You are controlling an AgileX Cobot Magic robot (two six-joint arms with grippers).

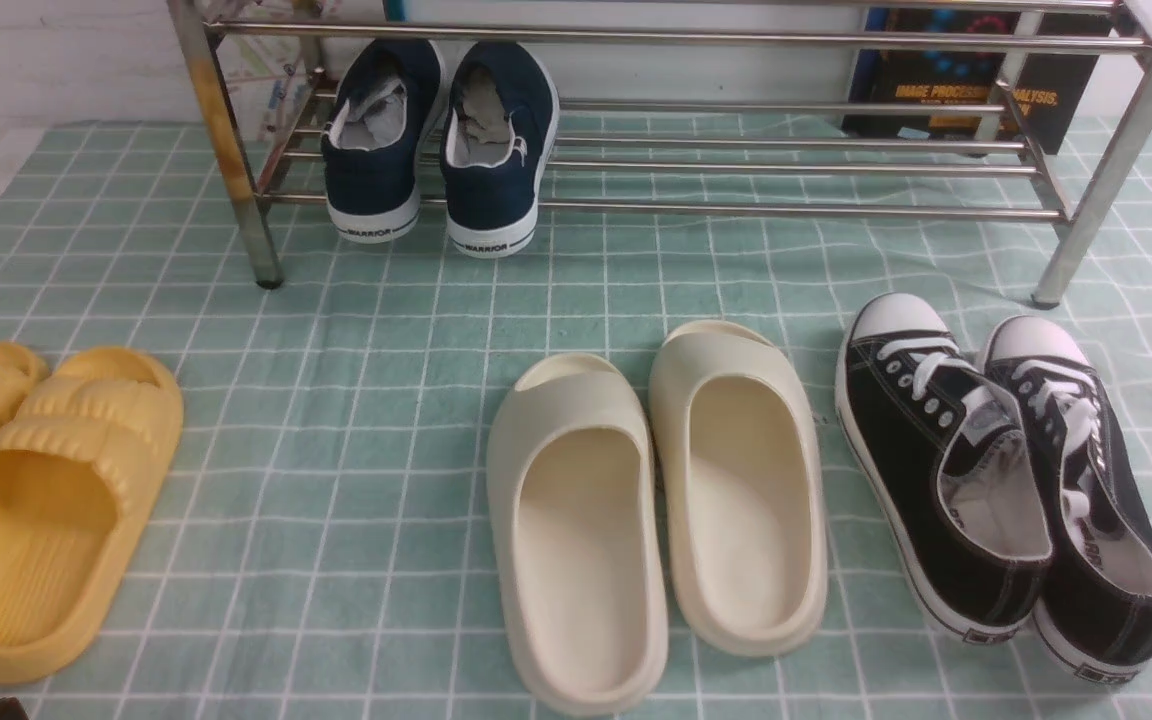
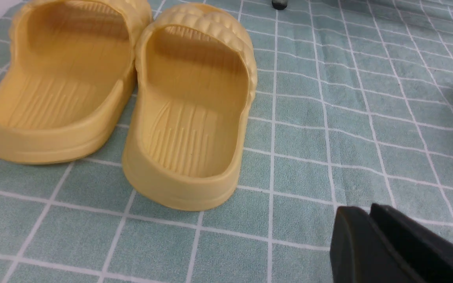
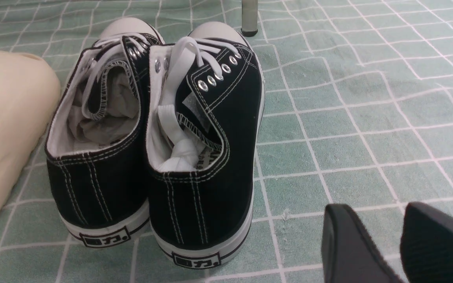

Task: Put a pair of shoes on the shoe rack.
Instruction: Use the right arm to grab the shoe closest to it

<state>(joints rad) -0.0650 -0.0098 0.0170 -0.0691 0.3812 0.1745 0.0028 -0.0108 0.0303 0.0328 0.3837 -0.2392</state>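
- The pair of shoes (image 1: 1006, 480) stands on the checked cloth (image 1: 356, 330) at the robot's right. The heels face the robot and the white toe caps point at the shoe rack (image 1: 736, 210). The two sneakers touch along their inner sides.
- The toe caps lie near the rack's right front leg (image 1: 1061, 270) but apart from it. The cream slides (image 1: 656, 500) sit just beside the left sneaker, with a narrow strip of cloth between.
- The right gripper (image 3: 380, 214) hangs low behind the heels, off to their outer side. Its jaws are parted with only cloth between them, and it touches nothing.
- Open cloth spreads along the sneakers' outer side.
- The left gripper (image 2: 370, 220) hangs over the cloth near the yellow slides (image 1: 46, 490), its fingers pressed together on nothing.
- The navy slip-ons (image 1: 436, 150) take the left end of the rack's lower shelf, heels overhanging the front bar. To their right the bars run uncovered to the right leg.
- A band of open cloth runs between the rack's front and the slides' toes.
- The cloth is pale green with a white grid, slightly rumpled beside the sneakers.
- Behind the rack are a white wall (image 1: 56, 60) and a dark book cover (image 1: 966, 90).
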